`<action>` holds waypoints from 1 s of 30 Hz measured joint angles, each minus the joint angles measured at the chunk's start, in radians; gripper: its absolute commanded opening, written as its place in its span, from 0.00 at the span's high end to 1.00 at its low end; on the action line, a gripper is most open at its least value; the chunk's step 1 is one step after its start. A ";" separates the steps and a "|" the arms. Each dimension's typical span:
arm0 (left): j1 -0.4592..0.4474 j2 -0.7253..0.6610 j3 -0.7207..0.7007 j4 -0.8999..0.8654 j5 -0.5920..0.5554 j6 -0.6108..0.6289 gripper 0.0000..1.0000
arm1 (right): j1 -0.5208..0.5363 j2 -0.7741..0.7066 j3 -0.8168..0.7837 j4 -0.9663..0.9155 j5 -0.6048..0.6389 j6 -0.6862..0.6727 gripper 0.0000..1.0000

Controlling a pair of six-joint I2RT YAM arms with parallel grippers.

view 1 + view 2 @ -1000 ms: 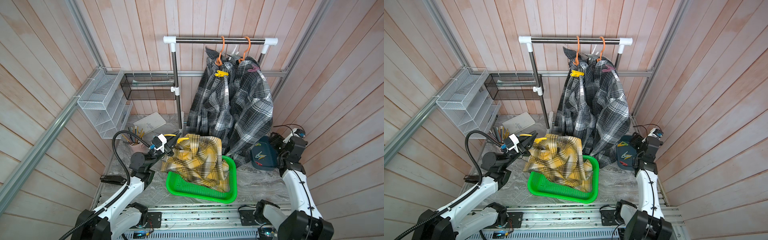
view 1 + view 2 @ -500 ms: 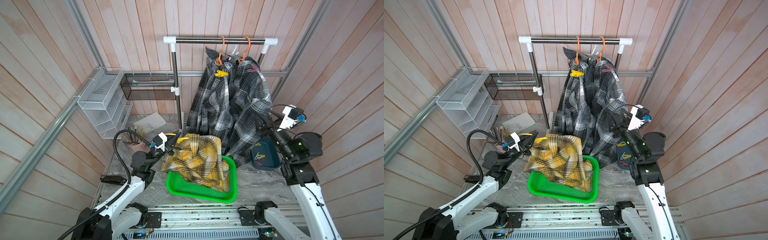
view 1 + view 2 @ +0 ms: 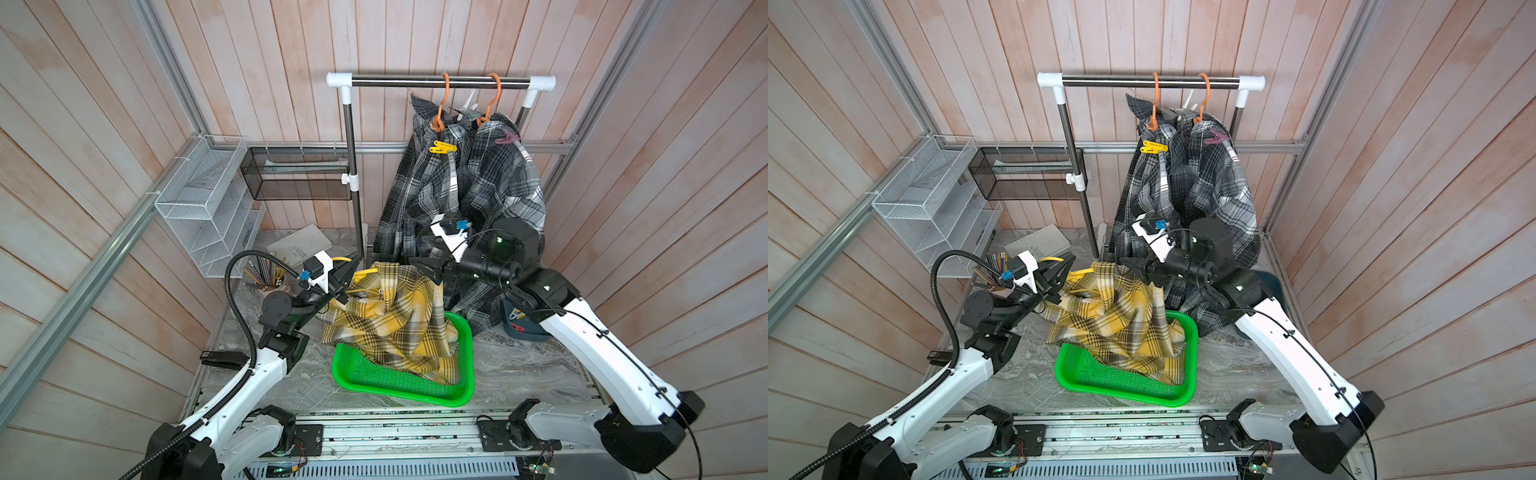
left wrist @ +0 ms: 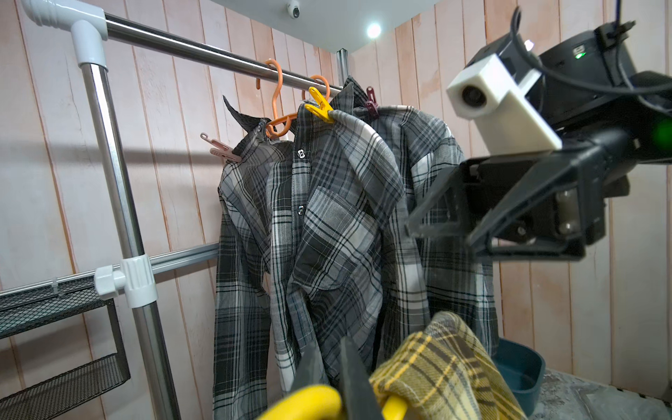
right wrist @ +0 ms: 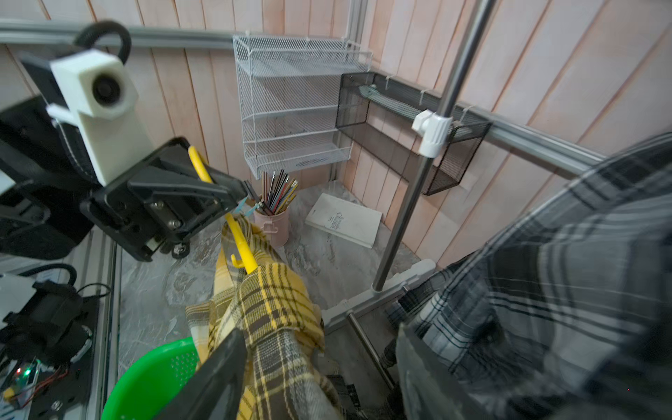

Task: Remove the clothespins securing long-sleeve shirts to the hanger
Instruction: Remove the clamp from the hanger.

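Walls [image 3: 270, 62]: pale pink vertical planks, framed in aluminium.
Tabletop [image 3: 519, 365]: grey, marbled.
Furniture: steel garment rail [image 3: 415, 82] with white joints; white wire rack [image 3: 199, 199]; black mesh shelf [image 3: 291, 183].
Light: round ceiling lamp [image 4: 374, 30], lit.

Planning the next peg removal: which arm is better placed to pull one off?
Probably right. The left gripper is shut on the yellow hanger carrying the yellow shirt; the right gripper is open, empty, beside that shirt.

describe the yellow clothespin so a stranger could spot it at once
Find the steel clothes rail at the back wall, where two grey checked shirts hang on orange hangers. The yellow clothespin grips the shoulder of the shirt nearer the rail's middle. It is the only yellow peg there; the next shirt has a mauve clothespin.
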 measured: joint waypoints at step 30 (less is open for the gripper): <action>0.006 0.022 0.106 -0.217 0.139 0.010 1.00 | 0.049 0.182 0.128 -0.214 -0.016 -0.205 0.56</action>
